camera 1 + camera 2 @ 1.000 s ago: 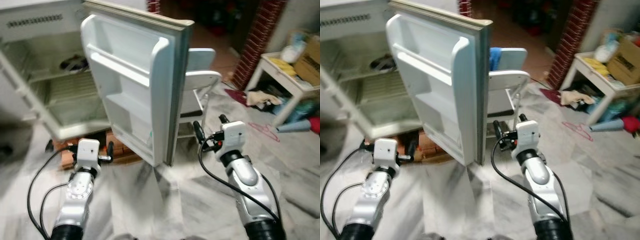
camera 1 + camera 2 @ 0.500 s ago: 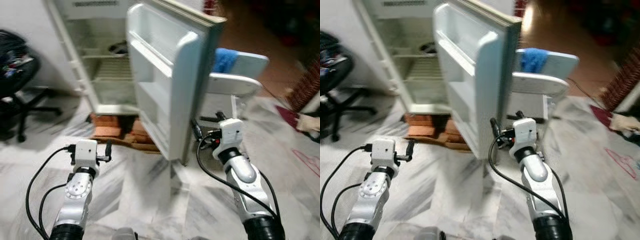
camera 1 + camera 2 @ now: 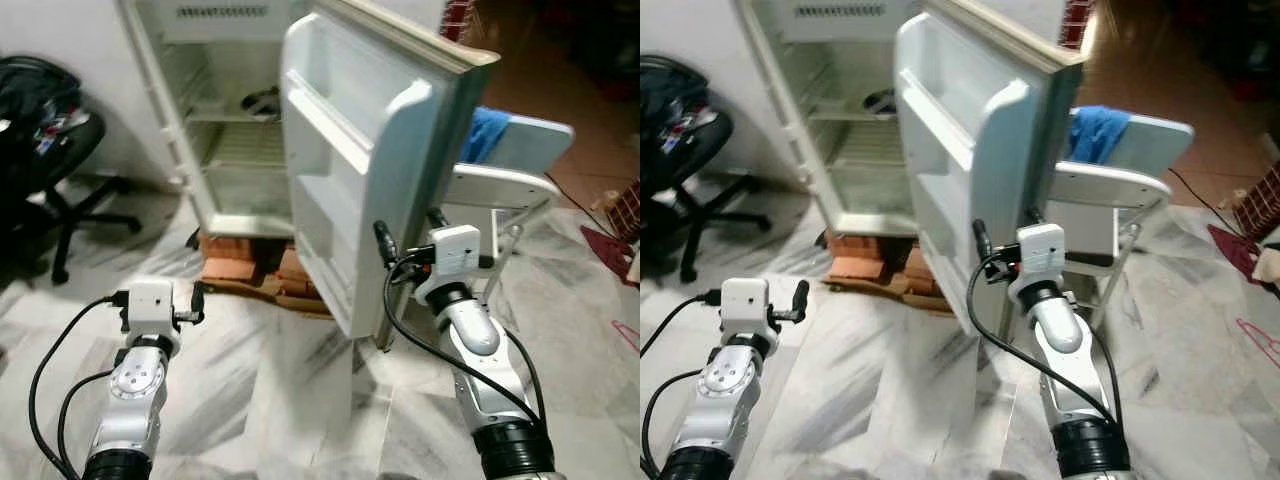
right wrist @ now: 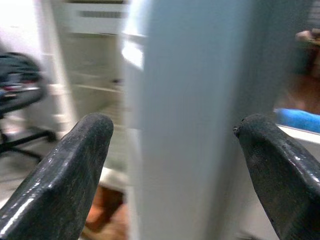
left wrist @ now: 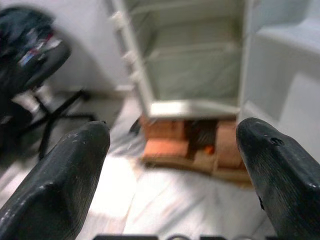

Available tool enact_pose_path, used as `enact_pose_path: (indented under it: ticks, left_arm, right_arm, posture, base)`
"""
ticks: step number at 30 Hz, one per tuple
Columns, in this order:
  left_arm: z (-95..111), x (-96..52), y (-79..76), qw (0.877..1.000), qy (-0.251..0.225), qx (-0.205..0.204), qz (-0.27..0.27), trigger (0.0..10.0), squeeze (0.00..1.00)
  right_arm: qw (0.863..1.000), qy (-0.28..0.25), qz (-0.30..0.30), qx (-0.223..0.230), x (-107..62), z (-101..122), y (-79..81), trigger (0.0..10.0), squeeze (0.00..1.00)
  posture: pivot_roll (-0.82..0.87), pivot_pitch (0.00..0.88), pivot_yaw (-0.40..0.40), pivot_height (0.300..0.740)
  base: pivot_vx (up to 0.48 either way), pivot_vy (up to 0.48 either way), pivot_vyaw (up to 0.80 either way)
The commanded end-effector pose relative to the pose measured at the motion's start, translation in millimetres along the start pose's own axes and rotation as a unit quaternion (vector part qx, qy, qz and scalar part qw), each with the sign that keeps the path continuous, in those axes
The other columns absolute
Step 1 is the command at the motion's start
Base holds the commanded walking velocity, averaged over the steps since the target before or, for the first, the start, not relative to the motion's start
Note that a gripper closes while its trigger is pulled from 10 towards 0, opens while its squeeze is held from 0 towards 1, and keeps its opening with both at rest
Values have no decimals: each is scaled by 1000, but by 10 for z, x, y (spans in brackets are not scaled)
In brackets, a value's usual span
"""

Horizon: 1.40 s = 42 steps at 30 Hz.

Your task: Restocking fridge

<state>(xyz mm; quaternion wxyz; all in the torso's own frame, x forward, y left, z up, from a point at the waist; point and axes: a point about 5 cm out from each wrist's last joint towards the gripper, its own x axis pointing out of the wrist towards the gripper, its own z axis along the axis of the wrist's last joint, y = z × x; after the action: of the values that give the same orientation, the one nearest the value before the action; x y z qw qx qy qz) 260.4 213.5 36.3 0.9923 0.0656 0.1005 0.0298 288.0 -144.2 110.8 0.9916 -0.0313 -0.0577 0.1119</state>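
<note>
Closer now to the fridge door (image 3: 370, 170), the right end effector (image 4: 172, 165) has its fingers spread either side of the door's outer edge, not clamped. Left end effector (image 5: 175, 170) hangs released over marble floor (image 3: 270, 380), facing the white fridge (image 3: 225, 120) on bricks (image 3: 235, 270). Head views add an office chair (image 3: 45, 130) and a folding chair (image 3: 1120, 170) bearing blue cloth (image 3: 1100, 130).
</note>
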Motion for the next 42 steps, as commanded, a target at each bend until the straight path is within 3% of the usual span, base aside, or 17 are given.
enact_pose_path:
  ticks: [1,3,6,11,18,23,28,30,32,33,35,36,38,39,40,42]
  left_arm:
    - [24,18,-75,1000,-4,-3,-7,10000,0]
    - [16,20,-72,1000,-1,0,-5,10000,0]
    - [18,12,-92,1000,-5,-27,-9,10000,0]
    - [-27,-11,-90,1000,8,-18,-9,10000,0]
    - [-130,-191,-16,999,14,-29,-15,10000,0]
    - [-320,-441,21,999,34,-25,-21,10000,0]
    - [-364,-524,33,999,39,-26,-17,10000,0]
    - [-396,-568,50,998,49,-37,-6,10000,0]
    - [-399,-578,54,998,49,-37,-5,10000,0]
    - [-400,-583,56,998,49,-36,-4,10000,0]
    - [-403,-589,60,998,49,-35,-2,10000,0]
    - [-408,-594,64,998,49,-35,-2,10000,0]
    - [-419,-601,70,998,50,-35,-1,10000,0]
    - [-419,-601,70,998,50,-35,-1,10000,0]
    - [-427,-602,73,998,52,-34,-1,10000,0]
    - [-439,-587,75,998,56,-31,-1,10000,0]
  right_arm:
    - [1000,8,-17,-4,-24,-36,-83,10000,0]
    - [1000,8,-17,-5,-21,-35,-85,10000,0]
    - [1000,7,-20,-6,-27,-35,-87,10000,0]
    - [1000,9,-18,-2,-39,-52,-83,10000,0]
    - [1000,13,3,11,-12,-55,-112,10000,0]
    - [998,11,48,33,161,-2,-91,10000,0]
    - [992,7,91,83,343,95,24,10000,0]
    - [975,-6,162,152,415,246,233,10000,0]
    - [963,-13,198,183,403,316,326,10000,0]
    - [950,-16,230,209,370,368,398,10000,0]
    - [931,-19,277,236,305,432,494,10000,0]
    - [926,-15,301,228,249,421,537,10000,0]
    - [936,4,306,175,183,280,539,10000,0]
    - [936,4,306,175,183,280,539,10000,0]
    - [952,31,275,129,169,103,463,10000,0]
    - [969,56,220,102,154,-45,324,10000,0]
  posture:
    - [-74,0,26,740]
    - [-74,0,26,740]
    - [-74,0,26,740]
    - [-71,0,26,740]
    - [-62,0,22,740]
    - [-38,4,16,740]
    - [-22,7,10,740]
    - [-10,9,3,740]
    - [-3,11,0,740]
    - [-3,11,0,740]
    - [-3,11,0,740]
    - [0,16,-6,740]
    - [-4,18,-4,740]
    - [-4,18,-4,740]
    - [-6,21,-3,740]
    - [-11,28,2,740]
  base:
    - [382,-285,0]
    - [315,-349,0]
    - [0,0,0]
    - [0,0,0]
    - [0,0,0]
    - [0,0,0]
    - [0,0,0]
    - [0,0,0]
    - [0,0,0]
    - [0,0,0]
    - [0,0,0]
    - [0,0,0]
    - [0,0,0]
    - [0,0,0]
    - [0,0,0]
    - [0,0,0]
